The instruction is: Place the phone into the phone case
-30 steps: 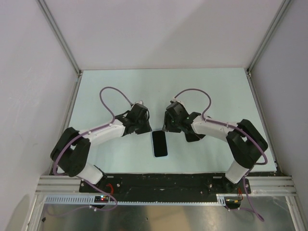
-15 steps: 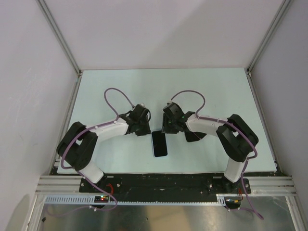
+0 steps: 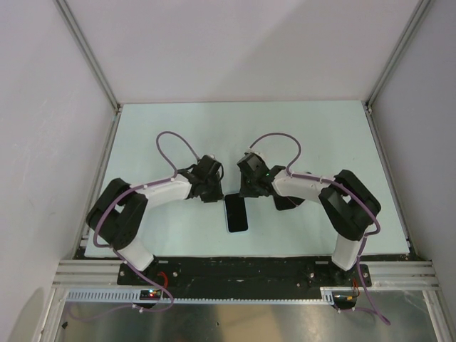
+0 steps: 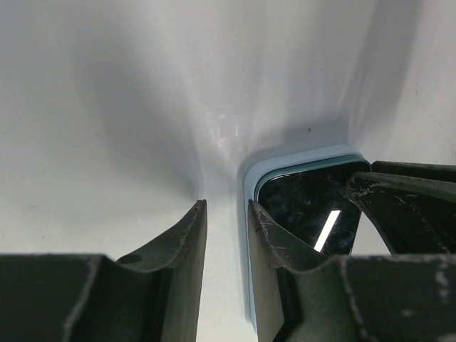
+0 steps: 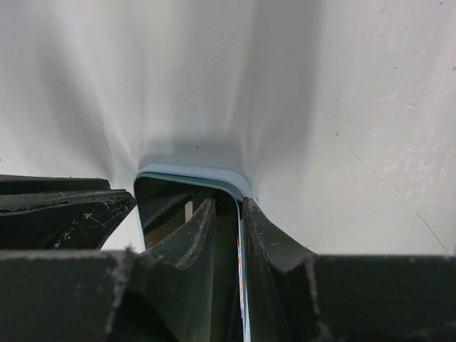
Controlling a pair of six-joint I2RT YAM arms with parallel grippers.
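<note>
A phone with a black screen (image 3: 236,214) lies flat inside a pale blue phone case (image 4: 251,187) near the table's front middle. My left gripper (image 3: 216,194) is at its far left corner. In the left wrist view that gripper (image 4: 224,206) is nearly shut with only bare table between the fingers, and its right finger (image 4: 267,228) lies against the case's left rim. My right gripper (image 3: 245,192) is at the far right corner. In the right wrist view it (image 5: 228,203) is closed narrowly across the case's right rim (image 5: 241,187), with one finger (image 5: 199,224) over the screen.
A dark flat object (image 3: 286,202) lies partly under my right forearm. The pale table (image 3: 313,135) is walled by white panels and metal posts on three sides. The black base rail (image 3: 235,269) runs along the near edge.
Both arms have drawn in, and the grippers have moved slightly closer to the phone's far end. The phone has not moved.
</note>
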